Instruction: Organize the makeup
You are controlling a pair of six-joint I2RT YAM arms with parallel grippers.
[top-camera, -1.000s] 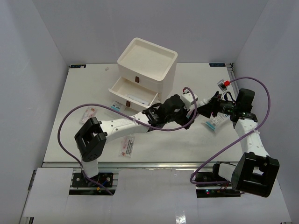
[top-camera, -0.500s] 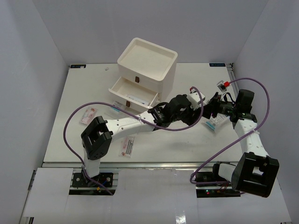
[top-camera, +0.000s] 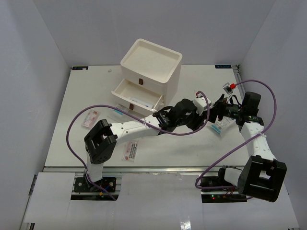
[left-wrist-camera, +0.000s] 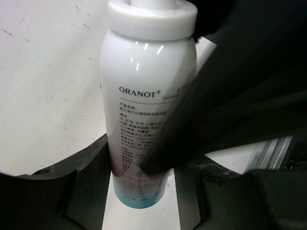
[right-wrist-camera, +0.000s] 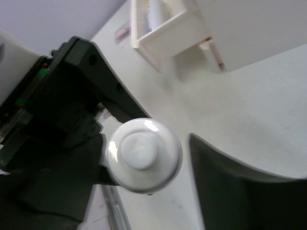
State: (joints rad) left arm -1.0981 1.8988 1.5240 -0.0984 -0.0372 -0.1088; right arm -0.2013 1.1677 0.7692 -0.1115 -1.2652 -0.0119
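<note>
A white-blue tube (left-wrist-camera: pixel 144 96) printed "ORANOT" hangs between both grippers right of the box; in the top view (top-camera: pixel 207 102) little of it shows. My left gripper grips it, with one dark finger (left-wrist-camera: pixel 206 110) of my right gripper lying across its body. In the right wrist view the tube's white cap (right-wrist-camera: pixel 144 154) faces the camera between my right gripper's (right-wrist-camera: pixel 146 140) fingers. My left gripper (left-wrist-camera: pixel 141 191) is closed around the tube's blue end. Flat sachets lie on the table (top-camera: pixel 91 117) (top-camera: pixel 130 150) (top-camera: pixel 219 125). No sponges or small bottle show.
The cream box (top-camera: pixel 151 62) stands at the back centre with its bottom drawer (top-camera: pixel 136 96) pulled out, a flat item inside. Another sachet (top-camera: pixel 120 111) lies by the drawer. A small red-white part (top-camera: pixel 229 87) sits at the right. Purple cables loop over both arms.
My left arm has reached further right, bringing its gripper around the tube. The right arm and the tube have stayed in place.
</note>
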